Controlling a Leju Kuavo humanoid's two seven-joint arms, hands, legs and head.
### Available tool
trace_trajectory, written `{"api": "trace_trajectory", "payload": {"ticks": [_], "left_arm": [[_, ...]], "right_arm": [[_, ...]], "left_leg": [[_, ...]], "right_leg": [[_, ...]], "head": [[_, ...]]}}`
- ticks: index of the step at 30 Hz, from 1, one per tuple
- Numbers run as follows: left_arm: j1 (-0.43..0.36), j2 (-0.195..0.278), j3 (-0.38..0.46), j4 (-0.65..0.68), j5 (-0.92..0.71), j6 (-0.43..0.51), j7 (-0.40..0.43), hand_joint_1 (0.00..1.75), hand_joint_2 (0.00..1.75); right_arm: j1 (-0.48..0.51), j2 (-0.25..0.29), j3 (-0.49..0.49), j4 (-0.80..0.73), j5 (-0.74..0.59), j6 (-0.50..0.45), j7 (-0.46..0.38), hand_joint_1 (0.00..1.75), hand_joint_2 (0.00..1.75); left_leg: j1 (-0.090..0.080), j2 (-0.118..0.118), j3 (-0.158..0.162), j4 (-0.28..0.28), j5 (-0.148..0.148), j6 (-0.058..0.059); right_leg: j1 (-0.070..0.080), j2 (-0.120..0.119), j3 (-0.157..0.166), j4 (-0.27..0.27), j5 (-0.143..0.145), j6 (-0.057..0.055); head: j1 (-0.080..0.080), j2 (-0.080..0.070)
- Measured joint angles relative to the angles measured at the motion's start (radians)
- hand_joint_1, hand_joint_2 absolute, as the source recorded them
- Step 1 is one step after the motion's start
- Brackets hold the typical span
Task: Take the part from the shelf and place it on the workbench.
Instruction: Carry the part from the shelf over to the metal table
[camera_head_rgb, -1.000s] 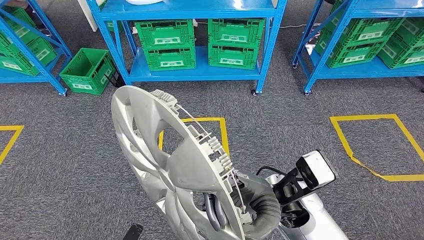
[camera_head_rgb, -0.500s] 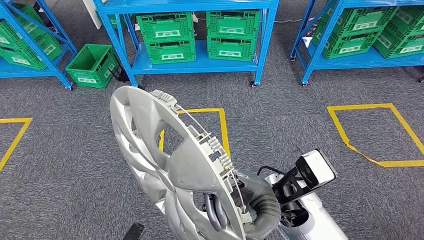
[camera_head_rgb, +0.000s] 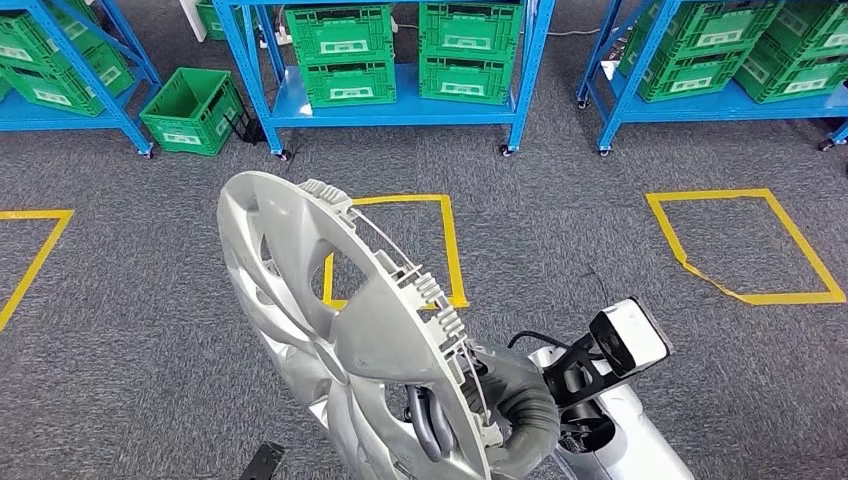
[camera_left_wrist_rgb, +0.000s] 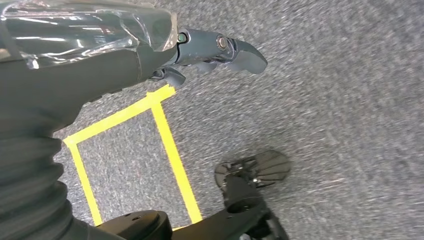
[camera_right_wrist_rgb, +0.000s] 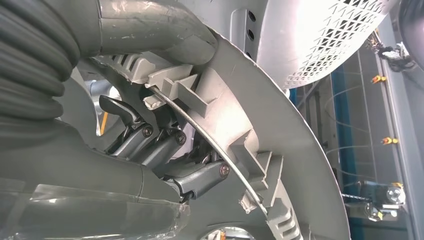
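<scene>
Head view: the right hand (camera_head_rgb: 480, 420) grips the silver wheel cover (camera_head_rgb: 330, 330) at its lower rim, the thick grey thumb curling over the clipped rim edge while the dark fingers (camera_head_rgb: 428, 420) pass through an opening and lie against the inner face. The wheel cover stands tilted on edge above the grey carpet (camera_head_rgb: 600, 230), its spoked face turned to the robot's left and its ribbed back, with a thin wire ring along the clips, turned to the right. A white-faced camera unit (camera_head_rgb: 630, 338) on a black bracket sits just beside the right wrist.

Right wrist view: the thumb (camera_right_wrist_rgb: 150, 30) presses on the rim of the cover (camera_right_wrist_rgb: 280, 130) and the dark fingers (camera_right_wrist_rgb: 150, 140) are closed behind the wire ring, so the hand is clenched on the part.

Left wrist view: the left hand (camera_left_wrist_rgb: 190, 50) hangs over the carpet with its dark fingers (camera_left_wrist_rgb: 235, 47) held close together, nothing between them; whether they are loosely extended or curled in cannot be told.

Beyond the cover, yellow tape squares (camera_head_rgb: 740, 240) mark the floor. Further off stand blue shelves (camera_head_rgb: 400, 100) carrying green crates (camera_head_rgb: 470, 45), and one open green crate (camera_head_rgb: 192, 110) rests on the floor near a shelf leg.
</scene>
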Motion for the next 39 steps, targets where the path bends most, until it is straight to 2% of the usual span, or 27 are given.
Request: {"api": "trace_trajectory", "payload": {"ticks": [1,2,3,4,5,6,7,9,10,11,12,14,16,17,18,20,21,22,24,26,27,29,31,33,35,37,39], "left_arm": [[0.000,0.000,0.000,0.000,0.000,0.000,0.000,0.00,1.75],[0.000,0.001,0.000,0.000,0.000,0.000,0.000,0.00,1.75],[0.002,0.002,0.000,0.000,0.000,0.000,0.000,0.00,1.75],[0.005,0.003,0.000,0.001,0.000,0.000,0.000,0.00,1.75],[0.009,0.005,0.000,0.001,0.000,0.000,0.000,0.00,1.75],[0.013,0.005,0.000,0.002,0.000,0.000,0.000,0.00,1.75],[0.016,0.006,0.000,0.003,0.000,0.000,0.000,0.00,1.75],[0.017,0.006,0.000,0.003,0.000,-0.001,0.000,0.00,1.75],[0.016,0.006,0.000,0.003,0.000,-0.001,0.000,0.00,1.75],[0.016,0.006,0.000,0.003,0.000,-0.002,0.000,0.00,1.75],[0.016,0.005,0.000,0.003,0.000,-0.002,0.000,0.00,1.75],[0.014,0.007,0.002,0.002,0.000,-0.003,0.000,0.00,1.75],[0.009,0.010,0.004,0.002,0.000,-0.008,0.000,0.00,1.75],[0.006,0.012,0.005,0.001,-0.001,-0.011,0.001,0.00,1.75],[0.005,0.013,0.006,0.001,-0.001,-0.016,0.003,0.00,1.75],[0.005,0.013,0.006,0.001,-0.004,-0.025,0.008,0.00,1.75],[0.005,0.013,0.006,0.001,-0.006,-0.029,0.012,0.00,1.75],[0.004,0.013,0.006,0.001,-0.009,-0.033,0.014,0.00,1.75],[0.003,0.012,0.006,0.001,-0.013,-0.039,0.018,0.00,1.75],[0.004,0.010,0.005,0.001,-0.017,-0.042,0.020,0.00,1.75],[0.004,0.010,0.005,0.001,-0.019,-0.043,0.021,0.00,1.75],[0.003,0.009,0.005,0.001,-0.023,-0.044,0.022,0.00,1.75],[0.001,0.009,0.005,0.001,-0.024,-0.047,0.023,0.00,1.75],[-0.001,0.011,0.005,0.001,-0.025,-0.052,0.026,0.00,1.75],[-0.002,0.011,0.005,0.001,-0.026,-0.056,0.029,0.00,1.75],[-0.003,0.012,0.006,0.001,-0.027,-0.056,0.031,0.00,1.75],[-0.005,0.012,0.007,0.001,-0.028,-0.056,0.031,0.00,1.75]], "right_arm": [[-0.001,0.001,0.000,0.000,0.000,0.000,0.000,1.75,1.75],[-0.003,0.002,0.000,0.000,0.000,0.000,0.000,1.75,1.75],[-0.003,0.003,0.000,0.000,0.000,0.000,0.000,1.75,1.75],[-0.003,0.003,0.000,0.001,0.000,0.000,0.001,1.75,1.75],[-0.002,0.003,0.001,0.002,0.000,0.000,0.001,1.75,1.75],[-0.002,0.003,0.001,0.003,0.000,0.000,0.002,1.75,1.75],[-0.001,0.004,0.001,0.004,0.000,0.000,0.002,1.75,1.75],[-0.001,0.005,0.001,0.005,0.000,0.000,0.004,1.75,1.75],[-0.001,0.005,0.001,0.005,0.000,0.000,0.005,1.75,1.75],[-0.001,0.005,0.001,0.006,0.000,0.000,0.006,1.75,1.75],[-0.001,0.005,0.001,0.007,0.000,0.000,0.008,1.75,1.75],[-0.001,0.006,0.001,0.008,-0.002,0.000,0.010,1.75,1.75],[-0.002,0.007,0.001,0.008,-0.005,0.000,0.011,1.75,1.75],[-0.003,0.008,0.002,0.008,-0.007,-0.001,0.011,1.75,1.75],[-0.004,0.009,0.001,0.008,-0.008,-0.001,0.011,1.75,1.75],[-0.004,0.009,0.002,0.009,-0.011,-0.002,0.012,1.75,1.75],[-0.004,0.008,0.001,0.009,-0.013,-0.002,0.012,1.75,1.75],[-0.004,0.007,0.001,0.009,-0.014,-0.003,0.012,1.75,1.75],[-0.003,0.004,0.001,0.009,-0.015,-0.003,0.012,1.75,1.75],[-0.001,0.001,0.001,0.010,-0.015,-0.003,0.012,1.75,1.75],[-0.001,-0.001,0.001,0.010,-0.015,-0.003,0.012,1.75,1.75],[-0.002,-0.003,0.001,0.011,-0.015,-0.003,0.012,1.75,1.75],[-0.002,-0.003,0.001,0.011,-0.016,-0.003,0.012,1.75,1.75],[0.000,-0.004,0.000,0.011,-0.016,-0.001,0.011,1.75,1.75],[0.001,-0.004,0.000,0.011,-0.016,0.000,0.011,1.75,1.75],[0.001,-0.002,-0.001,0.011,-0.016,0.000,0.011,1.75,1.75],[0.001,0.000,-0.002,0.011,-0.015,0.001,0.011,1.75,1.75]], "left_leg": [[-0.001,-0.001,-0.013,0.007,0.011,-0.005],[-0.002,-0.001,-0.023,0.011,0.022,-0.010],[-0.001,-0.001,-0.030,0.010,0.035,-0.014],[0.002,-0.002,-0.036,0.007,0.045,-0.019],[0.005,-0.003,-0.043,0.013,0.033,-0.025],[0.007,-0.004,-0.051,0.035,-0.001,-0.033],[0.010,-0.004,-0.061,0.076,-0.052,-0.040],[0.014,-0.005,-0.080,0.207,-0.157,-0.051],[0.015,-0.005,-0.084,0.267,-0.178,-0.053],[0.015,-0.005,-0.077,0.303,-0.176,-0.053],[0.015,-0.005,-0.052,0.304,-0.155,-0.050],[0.012,-0.008,0.045,0.207,-0.119,-0.034],[0.005,-0.009,0.157,0.057,-0.143,-0.014],[0.000,-0.009,0.187,0.007,-0.160,-0.005],[-0.004,-0.008,0.196,-0.017,-0.167,0.001],[-0.005,-0.006,0.188,-0.032,-0.145,0.011],[-0.004,-0.004,0.182,-0.039,-0.129,0.017],[-0.002,-0.003,0.174,-0.044,-0.113,0.021],[-0.003,-0.001,0.146,-0.043,-0.089,0.023],[-0.004,-0.001,0.116,-0.037,-0.071,0.020],[-0.003,-0.001,0.103,-0.032,-0.065,0.017],[-0.002,-0.001,0.078,-0.013,-0.058,0.011],[-0.004,-0.002,0.057,0.010,-0.056,0.003],[-0.005,-0.003,0.045,0.020,-0.051,-0.008],[0.000,-0.004,0.038,0.026,-0.050,-0.019],[0.006,-0.005,0.008,0.078,-0.083,-0.032],[0.011,-0.006,-0.049,0.203,-0.143,-0.044]], "right_leg": [[0.002,0.001,0.048,-0.075,-0.026,-0.009],[0.006,0.001,0.078,-0.129,-0.050,-0.017],[0.009,0.002,0.083,-0.154,-0.059,-0.024],[0.007,0.001,0.070,-0.152,-0.050,-0.030],[0.005,0.000,0.060,-0.152,-0.039,-0.038],[0.002,-0.001,0.049,-0.151,-0.025,-0.047],[0.000,-0.003,0.038,-0.151,-0.011,-0.053],[0.003,-0.004,0.011,-0.149,0.016,-0.057],[0.005,-0.004,-0.005,-0.147,0.028,-0.057],[0.006,-0.005,-0.021,-0.144,0.039,-0.056],[0.007,-0.005,-0.038,-0.141,0.050,-0.055],[0.009,-0.003,-0.066,-0.136,0.071,-0.053],[0.012,-0.003,-0.080,-0.135,0.088,-0.046],[0.011,-0.004,-0.083,-0.137,0.096,-0.040],[0.010,-0.006,-0.085,-0.139,0.104,-0.033],[0.008,-0.007,-0.093,-0.138,0.113,-0.024],[0.008,-0.005,-0.106,-0.118,0.098,-0.025],[0.008,-0.004,-0.126,-0.077,0.070,-0.029],[0.006,-0.001,-0.176,0.058,-0.010,-0.036],[0.004,-0.001,-0.190,0.144,-0.052,-0.028],[0.002,-0.001,-0.166,0.128,-0.051,-0.019],[-0.002,-0.001,-0.069,-0.006,-0.028,-0.003],[-0.001,0.001,-0.003,-0.113,-0.011,-0.006],[0.004,0.004,0.000,-0.126,-0.005,-0.022],[0.001,0.005,-0.005,-0.126,0.002,-0.037],[-0.004,0.006,-0.008,-0.128,0.006,-0.053],[-0.002,0.007,-0.011,-0.129,0.005,-0.062]], "head": [[0.000,0.000],[0.000,0.000],[0.000,0.000],[0.000,0.000],[0.000,0.000],[-0.001,0.000],[-0.001,0.000],[-0.002,0.000],[-0.002,0.000],[-0.002,0.000],[-0.002,0.000],[-0.002,0.000],[-0.002,0.000],[-0.002,0.000],[-0.002,0.000],[-0.002,0.000],[-0.001,0.000],[-0.001,0.000],[0.000,0.000],[0.000,0.000],[0.000,0.000],[0.000,0.000],[-0.001,0.000],[-0.001,0.000],[-0.001,0.000],[-0.001,0.000],[-0.002,0.000]]}}
